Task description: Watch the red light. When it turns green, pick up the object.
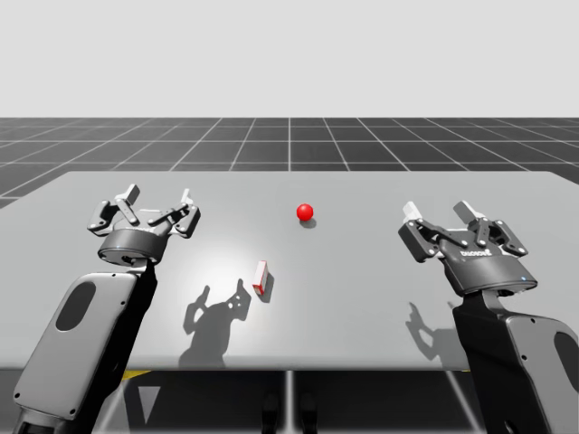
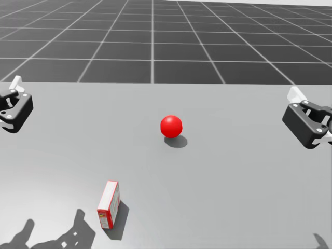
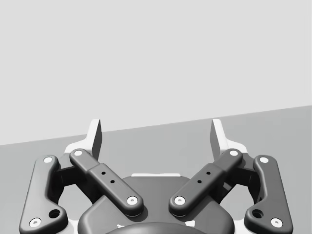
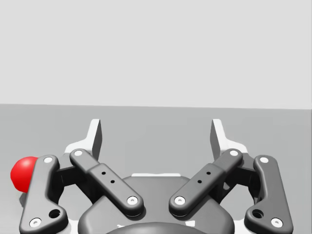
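Note:
A red ball light rests on the grey table, a little past its middle. A small red and white box stands on its edge nearer to me, left of the light. My left gripper hovers open at the table's left, well apart from the box. My right gripper hangs open at the right, nothing between its fingers. In the right wrist view the red light sits beside the gripper, partly behind a finger link.
The grey table stretches wide between both arms, with its front edge near my body. A dark gridded floor lies beyond the far edge. Shadows of the grippers fall on the tabletop near the front.

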Robot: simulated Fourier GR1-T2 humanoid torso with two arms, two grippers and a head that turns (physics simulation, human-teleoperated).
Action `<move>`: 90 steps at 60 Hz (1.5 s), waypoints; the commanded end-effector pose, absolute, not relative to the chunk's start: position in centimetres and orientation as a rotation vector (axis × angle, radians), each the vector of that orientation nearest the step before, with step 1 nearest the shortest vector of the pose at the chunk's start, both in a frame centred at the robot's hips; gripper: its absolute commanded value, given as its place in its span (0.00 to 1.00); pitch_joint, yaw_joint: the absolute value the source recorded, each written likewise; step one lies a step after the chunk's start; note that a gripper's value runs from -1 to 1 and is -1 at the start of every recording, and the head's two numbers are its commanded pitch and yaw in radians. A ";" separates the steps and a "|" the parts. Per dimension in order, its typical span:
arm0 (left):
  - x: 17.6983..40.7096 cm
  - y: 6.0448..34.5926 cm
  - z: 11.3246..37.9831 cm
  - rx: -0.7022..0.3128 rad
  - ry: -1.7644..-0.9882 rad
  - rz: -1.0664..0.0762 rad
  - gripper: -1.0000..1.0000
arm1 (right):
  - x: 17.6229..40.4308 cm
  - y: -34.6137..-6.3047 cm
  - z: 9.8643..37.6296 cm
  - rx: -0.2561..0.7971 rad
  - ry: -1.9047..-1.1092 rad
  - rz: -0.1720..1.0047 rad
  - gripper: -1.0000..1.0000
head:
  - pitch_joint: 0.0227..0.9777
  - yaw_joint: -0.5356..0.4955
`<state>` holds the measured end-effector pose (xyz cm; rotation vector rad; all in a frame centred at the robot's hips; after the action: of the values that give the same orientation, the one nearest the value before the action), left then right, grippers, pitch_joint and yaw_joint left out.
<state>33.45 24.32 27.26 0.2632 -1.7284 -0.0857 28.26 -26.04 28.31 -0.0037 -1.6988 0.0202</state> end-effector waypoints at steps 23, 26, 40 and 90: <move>33.5 24.3 27.3 0.257 -1.728 -0.085 0.00 | 28.2 -26.1 28.3 -0.003 -1.699 0.021 0.00 | 0.61 0.47; 33.5 24.3 27.3 0.258 -1.727 -0.085 0.00 | 28.2 -26.1 28.3 -0.003 -1.699 0.021 0.00 | 0.61 0.47; 33.5 24.3 27.2 0.258 -1.727 -0.085 0.00 | 28.2 -26.1 28.3 -0.002 -1.699 0.022 0.00 | 0.61 0.47; 33.5 24.3 27.1 0.278 -1.726 -0.094 0.00 | 28.1 -25.9 28.3 -0.008 -1.701 0.027 0.00 | 0.61 0.46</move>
<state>33.45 24.28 27.17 0.2714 -1.7262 -0.0917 28.15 -25.96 28.29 -0.0110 -1.7020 0.0280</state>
